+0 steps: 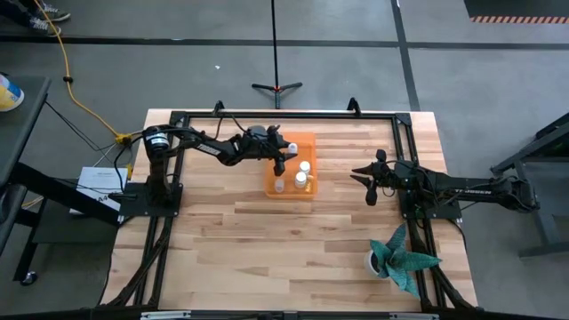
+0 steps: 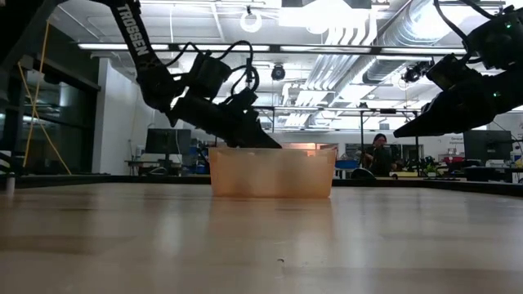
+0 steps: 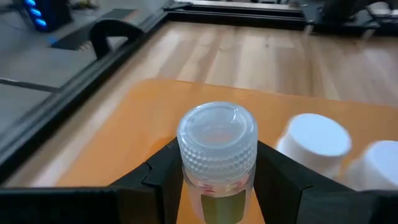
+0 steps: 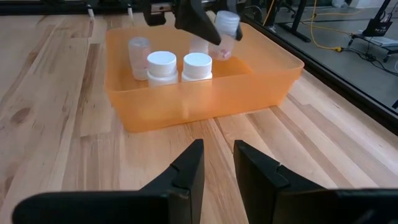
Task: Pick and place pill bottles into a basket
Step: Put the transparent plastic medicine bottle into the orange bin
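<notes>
Counting five pill bottles (image 4: 161,65), one basket (image 4: 205,99)

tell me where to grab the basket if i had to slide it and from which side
Grip the basket by its thin upright rim, one finger inside and one outside. The long wall facing the right gripper looks best: it is bare, with open table in front. The left gripper is over the far side holding a pill bottle, and two white-capped bottles stand just inside, so pinch beside them.
</notes>
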Action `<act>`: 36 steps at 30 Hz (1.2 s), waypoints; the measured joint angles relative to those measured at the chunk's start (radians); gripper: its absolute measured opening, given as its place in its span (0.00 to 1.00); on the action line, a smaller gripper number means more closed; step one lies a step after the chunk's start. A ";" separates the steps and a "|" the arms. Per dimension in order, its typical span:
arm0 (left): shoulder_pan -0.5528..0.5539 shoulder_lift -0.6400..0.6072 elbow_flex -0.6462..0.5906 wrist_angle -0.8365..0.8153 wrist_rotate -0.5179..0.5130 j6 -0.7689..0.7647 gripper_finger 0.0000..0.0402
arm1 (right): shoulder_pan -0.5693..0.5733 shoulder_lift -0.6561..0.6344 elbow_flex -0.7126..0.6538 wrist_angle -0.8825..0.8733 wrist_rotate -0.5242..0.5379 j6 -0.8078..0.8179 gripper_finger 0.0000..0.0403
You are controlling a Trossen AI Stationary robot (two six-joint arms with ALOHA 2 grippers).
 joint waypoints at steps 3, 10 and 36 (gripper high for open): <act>0.000 0.000 0.000 0.019 -0.012 0.018 0.50 | 0.000 0.000 0.000 0.000 0.000 0.000 0.19; 0.007 0.000 0.000 0.030 -0.048 0.044 0.46 | 0.000 0.000 0.000 0.000 0.000 0.002 0.19; 0.047 0.000 -0.003 -0.069 -0.163 -0.035 0.48 | 0.000 0.000 0.000 0.000 0.000 0.000 0.19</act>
